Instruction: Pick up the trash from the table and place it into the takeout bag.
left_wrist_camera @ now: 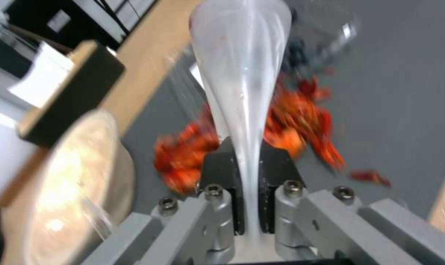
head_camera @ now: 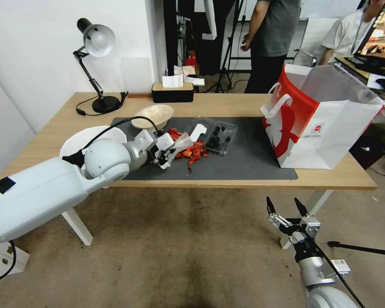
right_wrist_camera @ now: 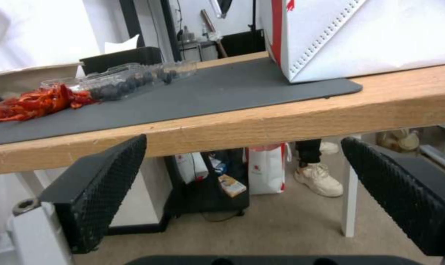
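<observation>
On the table [head_camera: 226, 102], my left gripper [head_camera: 172, 149] is shut on a translucent plastic piece [head_camera: 182, 140] that widens away from the fingers. In the left wrist view the gripper [left_wrist_camera: 246, 147] pinches this plastic piece [left_wrist_camera: 242, 66] flat, just above a heap of red food scraps [left_wrist_camera: 301, 121]. The scraps [head_camera: 193, 150] lie on the dark grey mat [head_camera: 244, 160] beside a clear tub of dark berries [head_camera: 219, 136]. A shallow beige bowl [head_camera: 152, 115] sits behind them. The red-and-white takeout bag [head_camera: 321, 124] stands open at the table's right end. My right gripper [head_camera: 283, 204] is open below the table's front edge.
A white dish [head_camera: 77, 143] lies under my left arm. A black desk lamp [head_camera: 99, 64] and a dark tissue box [head_camera: 172, 90] stand at the back. The right wrist view looks up at the table edge [right_wrist_camera: 281, 121], bag [right_wrist_camera: 360, 33] and berry tub [right_wrist_camera: 134, 81]. People stand behind the table.
</observation>
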Tool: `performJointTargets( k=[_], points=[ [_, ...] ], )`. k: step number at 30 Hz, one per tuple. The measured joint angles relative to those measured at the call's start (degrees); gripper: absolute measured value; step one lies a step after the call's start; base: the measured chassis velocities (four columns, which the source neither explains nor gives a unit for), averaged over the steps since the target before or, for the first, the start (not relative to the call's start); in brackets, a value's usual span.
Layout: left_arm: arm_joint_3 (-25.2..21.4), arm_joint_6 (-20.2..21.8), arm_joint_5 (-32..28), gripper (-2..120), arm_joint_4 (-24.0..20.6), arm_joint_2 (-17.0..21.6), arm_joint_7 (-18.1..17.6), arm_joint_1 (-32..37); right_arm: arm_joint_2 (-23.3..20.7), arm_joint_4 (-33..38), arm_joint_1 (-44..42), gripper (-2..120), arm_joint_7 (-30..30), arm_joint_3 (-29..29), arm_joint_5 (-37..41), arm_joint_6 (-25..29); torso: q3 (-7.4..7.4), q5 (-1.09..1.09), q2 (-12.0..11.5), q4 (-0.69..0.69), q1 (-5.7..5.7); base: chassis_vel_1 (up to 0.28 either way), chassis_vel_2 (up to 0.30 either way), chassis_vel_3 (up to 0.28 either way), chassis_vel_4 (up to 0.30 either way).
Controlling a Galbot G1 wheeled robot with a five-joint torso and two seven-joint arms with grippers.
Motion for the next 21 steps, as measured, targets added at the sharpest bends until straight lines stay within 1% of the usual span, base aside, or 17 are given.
performJointTargets(
  k=[2, 3, 6, 7, 9, 10, 11, 12, 13, 14, 15, 16, 17, 19, 20, 21],
  points=[
    [1.23, 0.03, -1.47, 1, 0.72, -0.99, -0.01, -3.62, 0.02, -0.04, 0.05, 100, -0.01, 0.0, 0.0, 0.06, 0.0, 0.01, 0.0, 0.0, 0.0, 0.0, 0.0, 0.0, 0.0],
    [1.23, 0.03, -1.47, 1, 0.72, -0.99, -0.01, -3.62, 0.02, -0.04, 0.05, 100, -0.01, 0.0, 0.0, 0.06, 0.0, 0.01, 0.0, 0.0, 0.0, 0.0, 0.0, 0.0, 0.0],
    [2.9, 0.05, -4.37, 1, 2.02, -3.46, 0.01, -9.55, 0.03, -0.04, 0.2, 100, 0.0, 0.05, 0.0, 0.1, 0.0, 0.01, 0.0, 0.01, 0.0, 0.0, 0.0, 0.0, 0.0],
    [2.9, 0.05, -4.37, 1, 2.02, -3.46, 0.01, -9.55, 0.03, -0.04, 0.2, 100, 0.0, 0.05, 0.0, 0.1, 0.0, 0.01, 0.0, 0.01, 0.0, 0.0, 0.0, 0.0, 0.0],
    [3.62, 0.12, -6.47, 1, 3.74, -6.64, -0.16, -13.7, 0.12, -0.03, 0.27, 100, 0.0, 0.09, 0.01, 0.11, 0.0, 0.0, 0.0, 0.01, 0.0, 0.0, 0.0, 0.0, 0.0],
    [3.62, 0.12, -6.47, 1, 3.74, -6.64, -0.16, -13.7, 0.12, -0.03, 0.27, 100, 0.0, 0.09, 0.01, 0.11, 0.0, 0.0, 0.0, 0.01, 0.0, 0.0, 0.0, 0.0, 0.0],
    [3.89, 0.13, -7.3, 1, 5.08, -8.88, -0.21, -15.81, 0.26, 0.01, 0.29, 100, 0.01, 0.1, 0.01, 0.11, 0.0, 0.0, 0.0, 0.0, 0.0, 0.0, 0.0, 0.0, 0.0],
    [4.51, 0.1, -8.07, 1, 7.0, -11.95, -0.18, -18.44, 0.45, 0.15, 0.27, 100, 0.02, 0.12, 0.01, 0.11, 0.0, 0.02, 0.0, 0.0, 0.0, 0.0, 0.0, 0.0, 0.0],
    [4.51, 0.1, -8.07, 1, 7.0, -11.95, -0.18, -18.44, 0.45, 0.15, 0.27, 100, 0.02, 0.12, 0.01, 0.11, 0.0, 0.02, 0.0, 0.0, 0.0, 0.0, 0.0, 0.0, 0.0],
    [5.16, 0.04, -8.49, 1, 8.58, -14.4, -0.12, -20.24, 0.59, 0.25, 0.24, 100, 0.02, 0.14, 0.0, 0.11, 0.0, 0.02, 0.01, -0.01, 0.0, 0.0, 0.0, 0.0, 0.0],
    [6.2, -0.17, -8.97, 1, 11.16, -17.74, -0.02, -22.62, 0.79, 0.38, 0.05, 100, 0.02, 0.21, 0.0, 0.13, 0.0, 0.04, 0.01, -0.03, 0.0, 0.0, 0.0, 0.0, 0.0],
    [6.66, -0.33, -9.1, 1, 12.78, -19.64, 0.01, -23.77, 0.94, 0.47, -0.08, 100, 0.02, 0.26, -0.02, 0.17, 0.0, 0.04, 0.01, -0.04, 0.0, 0.0, 0.0, 0.0, 0.0],
    [6.66, -0.33, -9.1, 1, 12.78, -19.64, 0.01, -23.77, 0.94, 0.47, -0.08, 100, 0.02, 0.26, -0.02, 0.17, 0.0, 0.04, 0.01, -0.04, 0.0, 0.0, 0.0, 0.0, 0.0],
    [7.11, -0.71, -9.53, 1, 17.39, -24.4, 0.16, -26.15, 1.37, 0.73, -0.38, 100, 0.02, 0.51, -0.11, 0.39, 0.0, 0.03, 0.0, -0.01, 0.0, 0.0, 0.0, 0.0, 0.0],
    [7.11, -0.93, -9.61, 1, 19.18, -26.06, 0.23, -26.84, 1.55, 0.89, -0.51, 100, 0.02, 0.62, -0.12, 0.48, 0.01, 0.02, 0.01, 0.0, 0.0, 0.0, 0.0, 0.0, 0.0],
    [7.11, -0.93, -9.61, 1, 19.18, -26.06, 0.23, -26.84, 1.55, 0.89, -0.51, 100, 0.02, 0.62, -0.12, 0.48, 0.01, 0.02, 0.01, 0.0, 0.0, 0.0, 0.0, 0.0, 0.0]
  ],
)
